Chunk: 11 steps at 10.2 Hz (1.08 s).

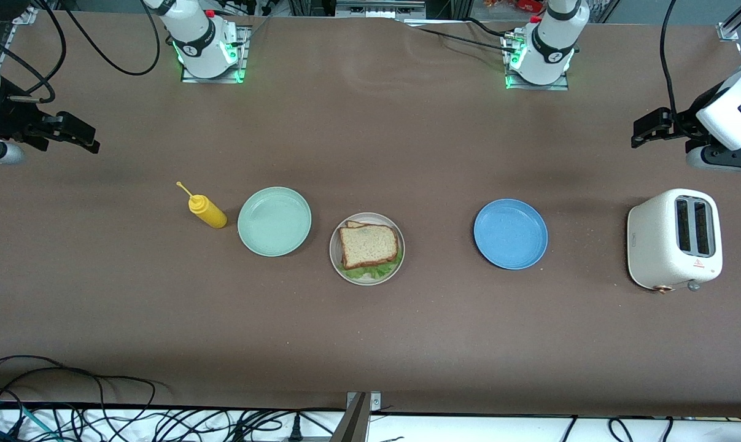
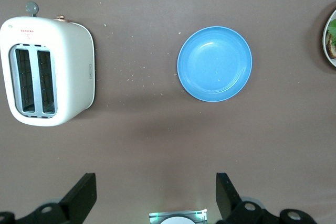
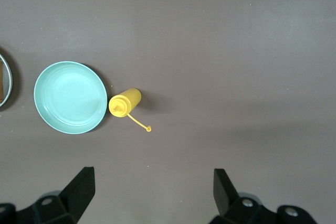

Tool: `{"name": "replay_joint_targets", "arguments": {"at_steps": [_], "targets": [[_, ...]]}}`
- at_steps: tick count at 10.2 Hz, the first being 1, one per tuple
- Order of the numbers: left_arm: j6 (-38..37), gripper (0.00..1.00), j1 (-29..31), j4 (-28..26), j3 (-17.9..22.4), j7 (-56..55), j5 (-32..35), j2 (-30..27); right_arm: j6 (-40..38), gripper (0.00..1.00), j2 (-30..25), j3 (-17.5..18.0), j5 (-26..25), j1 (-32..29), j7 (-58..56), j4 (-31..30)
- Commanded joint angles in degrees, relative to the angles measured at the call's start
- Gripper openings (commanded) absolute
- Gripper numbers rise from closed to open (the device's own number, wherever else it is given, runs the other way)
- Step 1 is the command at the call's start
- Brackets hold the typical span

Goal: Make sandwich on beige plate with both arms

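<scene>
Left gripper (image 2: 153, 195) jaws wide, empty; right gripper (image 3: 151, 192) likewise.

Lighting even, overhead, diffuse; soft shadows fell on the tabletop (image 1: 370, 344). All views sharp, no glare.

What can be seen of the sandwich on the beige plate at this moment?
The sandwich lies flat in the beige plate, between the mint-green plate and the blue plate. Its top is a square tan bread slice with a dark brown crust. A corner of a second slice peeks out under it on the side toward the robots' bases, slightly offset. Ruffled green lettuce sticks out along the edge nearest the front camera. Nothing but the plate touches it; neither gripper is near it.
</scene>
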Motion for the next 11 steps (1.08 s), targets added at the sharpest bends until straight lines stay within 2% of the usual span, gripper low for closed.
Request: {"name": "replay_joint_targets", "arguments": {"at_steps": [1, 4, 11], "targets": [[-0.4, 1.0, 0.7, -0.4, -1.0, 0.1, 1.4, -0.3, -0.1, 1.0, 0.5, 0.4, 0.7, -0.3, 1.5, 1.2], [-0.4, 1.0, 0.7, 0.1, -1.0, 0.0, 1.3, 0.3, -0.5, 1.0, 2.2, 0.2, 0.4, -0.5, 0.8, 2.2], [-0.4, 1.0, 0.8, 2.7, -0.6, 0.2, 1.2, 3.3, -0.6, 1.0, 2.4, 0.3, 0.3, -0.4, 0.2, 2.2]]}}
